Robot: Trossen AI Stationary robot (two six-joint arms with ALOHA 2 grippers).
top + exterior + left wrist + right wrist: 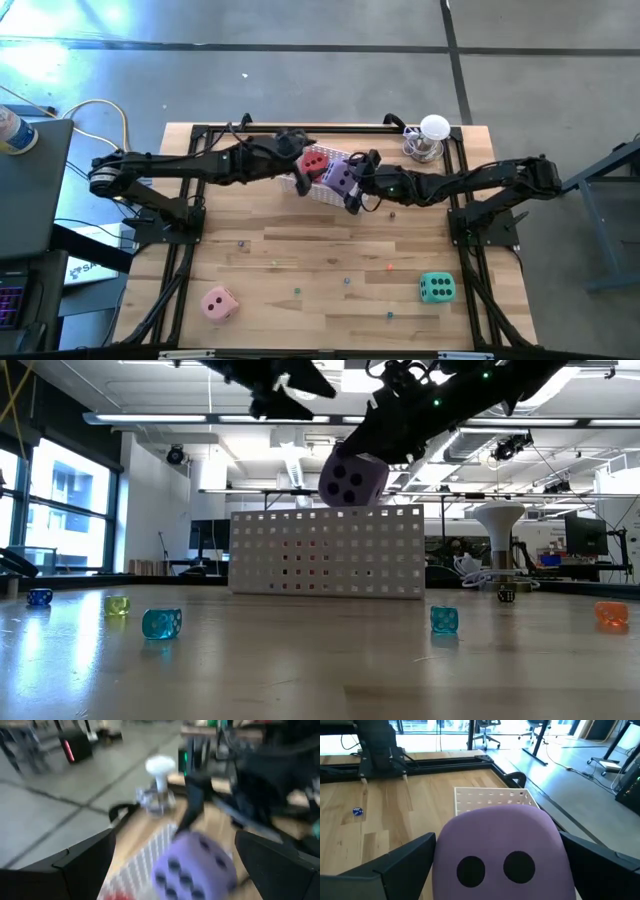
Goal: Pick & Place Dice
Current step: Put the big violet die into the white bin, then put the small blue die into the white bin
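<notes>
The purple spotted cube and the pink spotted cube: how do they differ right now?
The soft purple cube is held in the air by the right gripper, above the white perforated basket; the soft pink cube lies untouched on the wooden table. The purple one is at the table's far side, the pink one near its front left corner. Both carry dark spots.
</notes>
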